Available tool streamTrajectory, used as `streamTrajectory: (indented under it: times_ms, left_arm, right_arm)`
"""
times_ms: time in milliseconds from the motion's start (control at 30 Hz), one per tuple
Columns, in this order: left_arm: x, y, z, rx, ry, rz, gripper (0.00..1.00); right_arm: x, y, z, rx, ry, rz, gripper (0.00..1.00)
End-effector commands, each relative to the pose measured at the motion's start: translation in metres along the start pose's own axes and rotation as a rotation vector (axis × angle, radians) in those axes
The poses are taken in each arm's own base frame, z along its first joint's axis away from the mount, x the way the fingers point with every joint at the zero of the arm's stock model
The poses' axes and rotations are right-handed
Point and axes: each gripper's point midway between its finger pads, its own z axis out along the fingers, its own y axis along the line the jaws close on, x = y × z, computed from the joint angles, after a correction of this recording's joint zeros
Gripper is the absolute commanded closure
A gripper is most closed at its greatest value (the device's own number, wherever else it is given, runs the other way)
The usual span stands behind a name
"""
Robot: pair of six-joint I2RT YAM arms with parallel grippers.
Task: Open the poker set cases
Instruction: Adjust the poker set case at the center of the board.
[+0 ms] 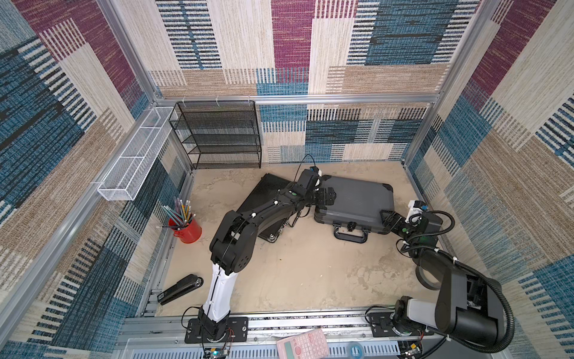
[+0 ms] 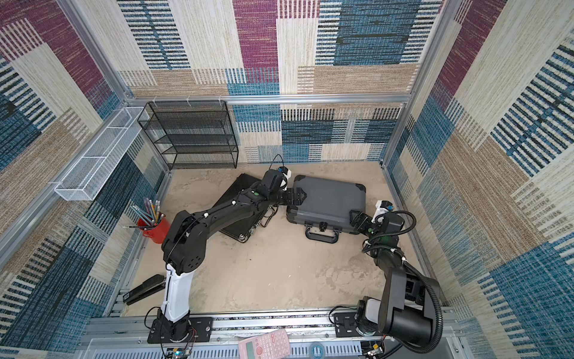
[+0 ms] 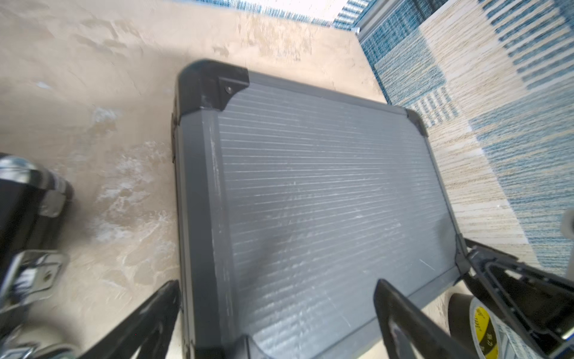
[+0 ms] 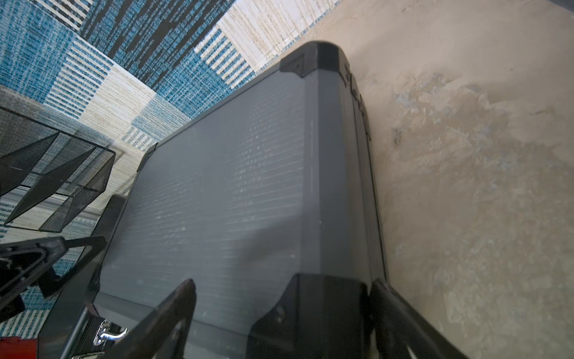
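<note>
Beige worktop (image 1: 310, 273) bears the shut grey case (image 1: 357, 202), with left gripper (image 1: 330, 196) and right gripper (image 1: 385, 219) spread wide at its opposite ends, probably to steady it for unlatching.

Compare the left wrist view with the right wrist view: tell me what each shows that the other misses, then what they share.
Only the left wrist view shows a tape roll with a yellow label, next to the case. Only the right wrist view shows the black mesh rack against the patterned wall. Both show the grey case with black corners, its lid down, lying on the beige table.
</note>
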Motion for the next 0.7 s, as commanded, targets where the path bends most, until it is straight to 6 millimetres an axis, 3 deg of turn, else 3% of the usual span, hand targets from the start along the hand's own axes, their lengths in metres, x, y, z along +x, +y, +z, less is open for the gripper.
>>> streamTrajectory:
  times_ms: [0, 233, 367, 500, 667]
  left_arm:
    - [-0.013, 0.0, -0.015, -0.005, -0.098, 0.001, 0.01]
    - [0.013, -0.005, -0.049, 0.0, -0.161, -0.02, 0.01]
    - [0.04, -0.014, -0.06, 0.041, -0.186, -0.058, 0.01]
    - [0.069, -0.024, -0.064, 0.063, -0.195, -0.071, 0.01]
    - [0.109, -0.032, -0.054, 0.129, -0.155, -0.159, 0.02]
  right_arm:
    - [0.006, 0.01, -0.005, -0.048, 0.012, -0.011, 0.09]
    - [0.009, 0.019, -0.017, -0.08, -0.014, -0.027, 0.07]
    - [0.014, 0.022, -0.022, -0.094, -0.021, -0.023, 0.06]
    - [0.018, 0.025, -0.028, -0.107, -0.028, -0.021, 0.05]
    - [0.025, 0.03, -0.03, -0.143, -0.012, -0.004, 0.05]
